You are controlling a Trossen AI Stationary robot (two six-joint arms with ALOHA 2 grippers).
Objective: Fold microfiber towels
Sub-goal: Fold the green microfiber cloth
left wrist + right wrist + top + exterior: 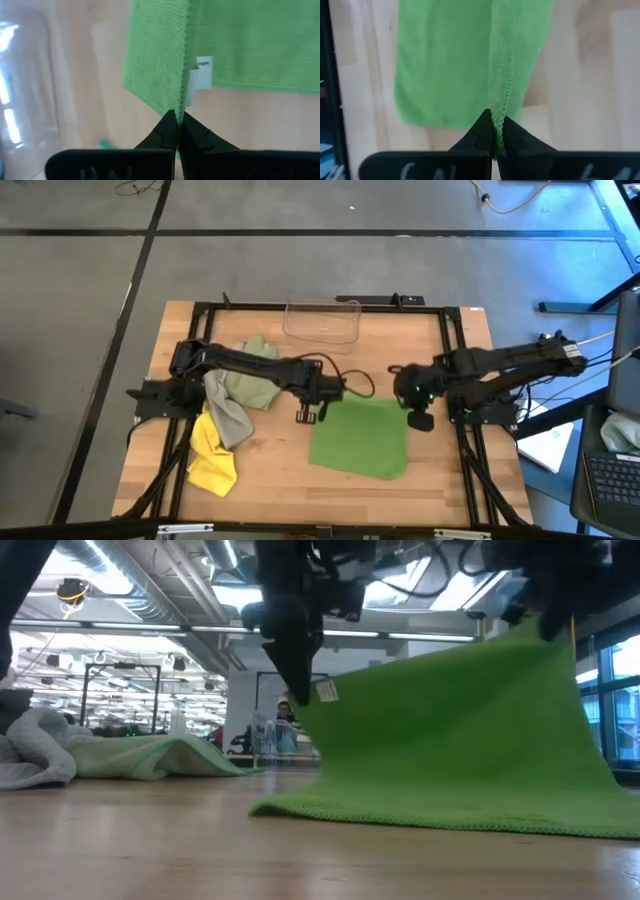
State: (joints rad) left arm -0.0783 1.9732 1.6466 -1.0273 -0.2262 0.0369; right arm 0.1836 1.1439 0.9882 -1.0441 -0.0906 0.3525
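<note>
A small white label [202,75] is hanging at the hem of the bright green microfiber towel [362,437]; its print is too small to read. The left gripper [177,131] and right gripper [492,131] are each pinching one far corner, lifting that edge while the towel's near edge is resting toward the wooden table's [280,470] front edge.
</note>
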